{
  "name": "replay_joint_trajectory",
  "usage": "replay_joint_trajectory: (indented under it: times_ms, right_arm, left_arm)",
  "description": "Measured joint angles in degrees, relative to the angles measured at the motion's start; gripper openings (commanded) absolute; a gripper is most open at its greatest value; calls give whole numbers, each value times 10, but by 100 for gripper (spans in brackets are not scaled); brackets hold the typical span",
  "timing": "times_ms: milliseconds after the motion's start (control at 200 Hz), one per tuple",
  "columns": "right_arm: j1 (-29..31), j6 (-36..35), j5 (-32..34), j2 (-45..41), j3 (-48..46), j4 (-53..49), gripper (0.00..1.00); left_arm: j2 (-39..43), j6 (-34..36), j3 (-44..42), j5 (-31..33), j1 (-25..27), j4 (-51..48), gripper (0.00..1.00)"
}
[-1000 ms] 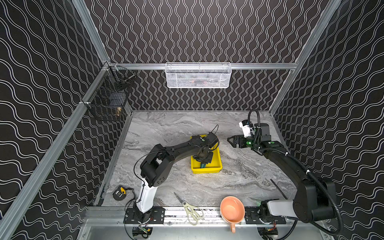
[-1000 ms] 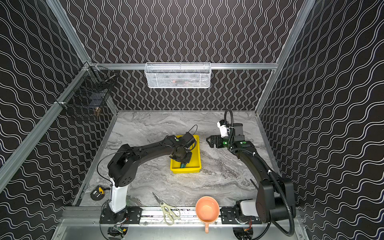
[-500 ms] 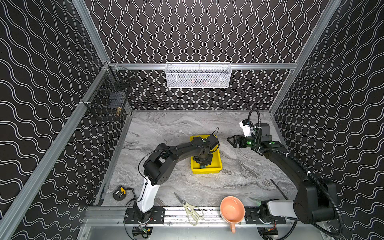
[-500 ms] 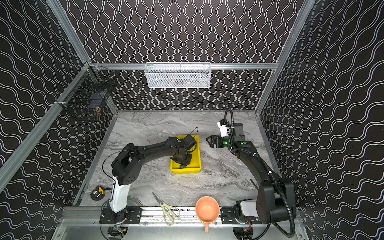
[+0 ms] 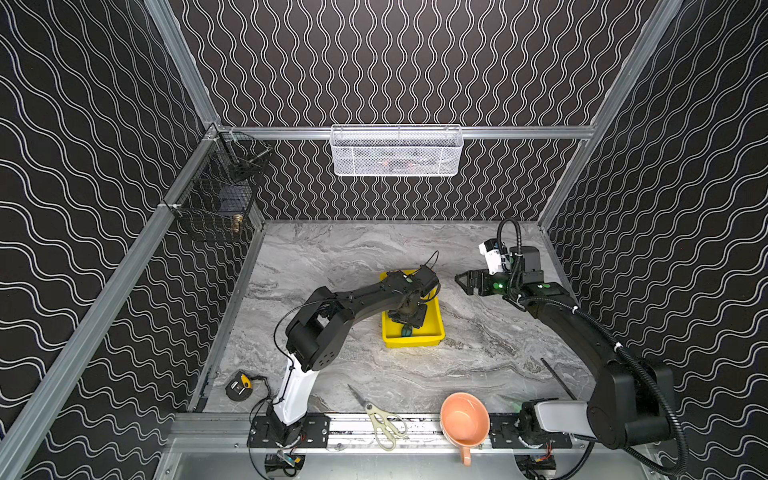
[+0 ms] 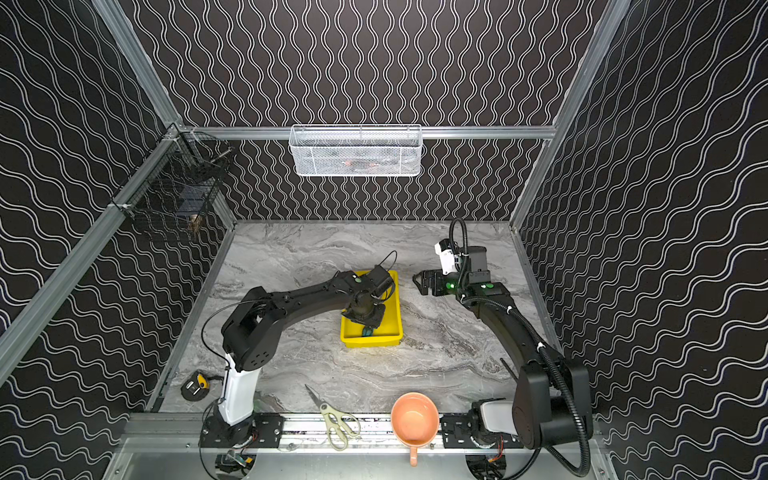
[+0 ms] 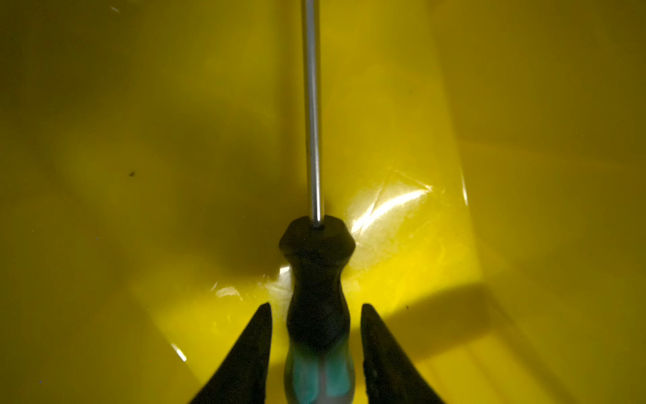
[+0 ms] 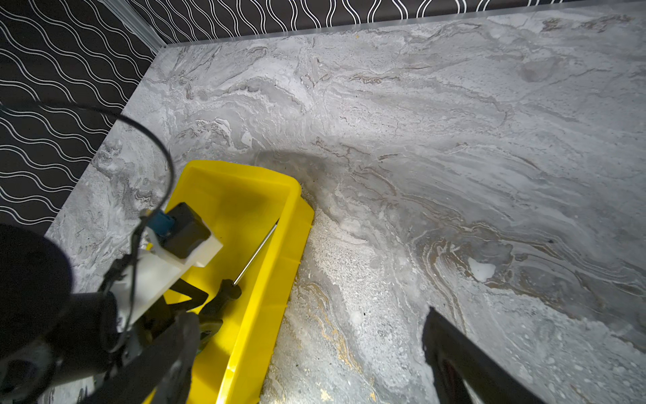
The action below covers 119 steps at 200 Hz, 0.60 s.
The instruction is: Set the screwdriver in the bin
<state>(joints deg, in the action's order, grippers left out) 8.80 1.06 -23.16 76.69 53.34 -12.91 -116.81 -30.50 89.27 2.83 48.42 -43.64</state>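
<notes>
Left claw (image 7: 315,305) is low inside the bin (image 5: 411,343), jaws parted clear of the handle; the screwdriver (image 7: 316,266) lies between them on the yellow floor, likely freed to rest flat; right claw (image 5: 463,282) hangs aside, spread.

Both arms are matte black, with boxy links and rounded joint housings. The left arm (image 5: 357,301) has a glossy white lower segment (image 5: 296,390) on a black base plate (image 5: 316,428) with small screws. A thin black cable (image 5: 277,332) loops beside its round perforated shoulder (image 5: 328,356), and a green dot (image 5: 409,280) marks the wrist. The left gripper (image 7: 315,305) has black wedge fingers (image 7: 244,356) tapering to points. The right arm (image 5: 582,328) carries a ribbed black hose (image 5: 518,249), white cable ties (image 5: 574,308), green lights (image 5: 496,286) and a white camera bracket (image 5: 490,254)
</notes>
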Motion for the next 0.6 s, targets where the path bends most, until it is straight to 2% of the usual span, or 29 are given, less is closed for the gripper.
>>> replay_joint_trajectory:
  times_ms: [240, 325, 596]
  right_arm:
    - [0, 0, 0, -5, 0, -1, 100]
    - [0, 0, 2, -9, 3, -5, 100]
    - [-3, 11, 4, -34, 7, -4, 100]
  left_arm:
    - [45, 9, 24, 15, 0, -10, 76]
    - [72, 22, 26, 25, 0, -13, 98]
    - [206, 63, -18, 82, -15, 19, 99]
